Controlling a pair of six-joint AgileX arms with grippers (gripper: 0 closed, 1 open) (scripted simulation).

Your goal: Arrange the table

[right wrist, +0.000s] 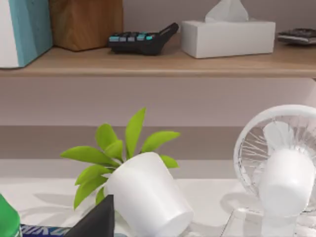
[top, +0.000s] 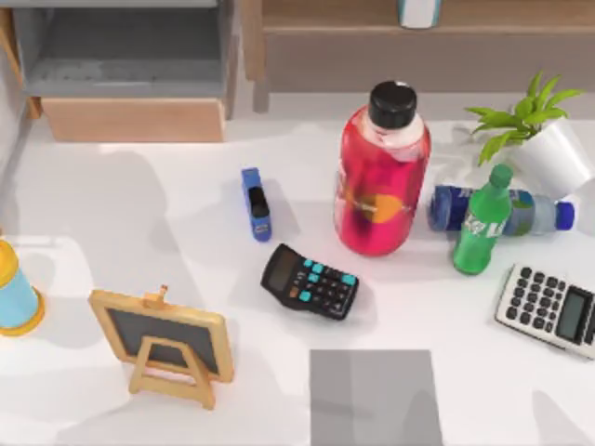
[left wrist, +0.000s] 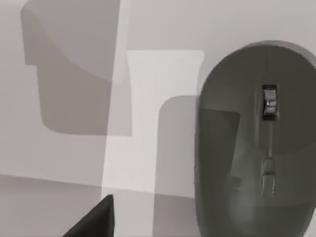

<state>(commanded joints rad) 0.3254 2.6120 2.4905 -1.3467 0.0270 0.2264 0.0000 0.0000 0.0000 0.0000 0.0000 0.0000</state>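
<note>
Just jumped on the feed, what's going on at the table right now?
Nothing is being held. The table is cluttered: a red bottle stands mid-table, a green bottle beside a blue bottle lying down, a tipped potted plant, two calculators, a stapler and a small chalkboard. The left wrist camera looks down on a grey mouse; the right wrist camera faces the plant and a white fan.

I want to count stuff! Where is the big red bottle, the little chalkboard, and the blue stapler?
red bottle (top: 381, 181): top view, on its red body.
chalkboard (top: 160, 336): top view, on its dark slate.
blue stapler (top: 256, 203): top view, on its middle.
</note>
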